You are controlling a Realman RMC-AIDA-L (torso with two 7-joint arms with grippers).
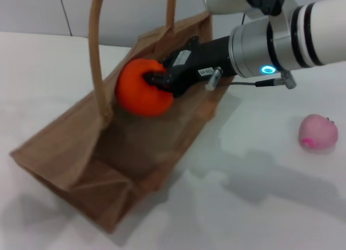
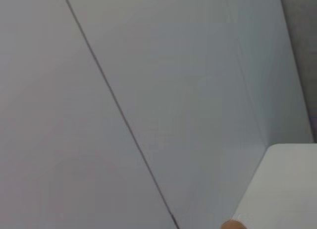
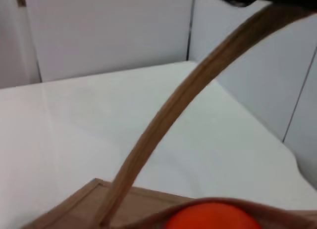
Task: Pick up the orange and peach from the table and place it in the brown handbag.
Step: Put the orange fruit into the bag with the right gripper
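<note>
The brown handbag [image 1: 108, 169] stands open on the white table, left of centre in the head view, with its tan handles [image 1: 97, 55] rising upward. My right gripper [image 1: 154, 79] reaches in over the bag's mouth from the right and is shut on the orange [image 1: 138, 93], which hangs inside the opening. The right wrist view shows the top of the orange [image 3: 213, 216] behind the bag's rim [image 3: 124, 199] and one arched handle [image 3: 188, 95]. The pale pink peach [image 1: 318, 132] lies on the table at the far right. The left gripper is out of the head view.
A white table [image 1: 259, 206] stretches around the bag and meets a white panelled wall [image 1: 43, 12] at the back. The left wrist view shows only the wall [image 2: 148, 90], a table corner [image 2: 282, 189] and a bit of a tan handle.
</note>
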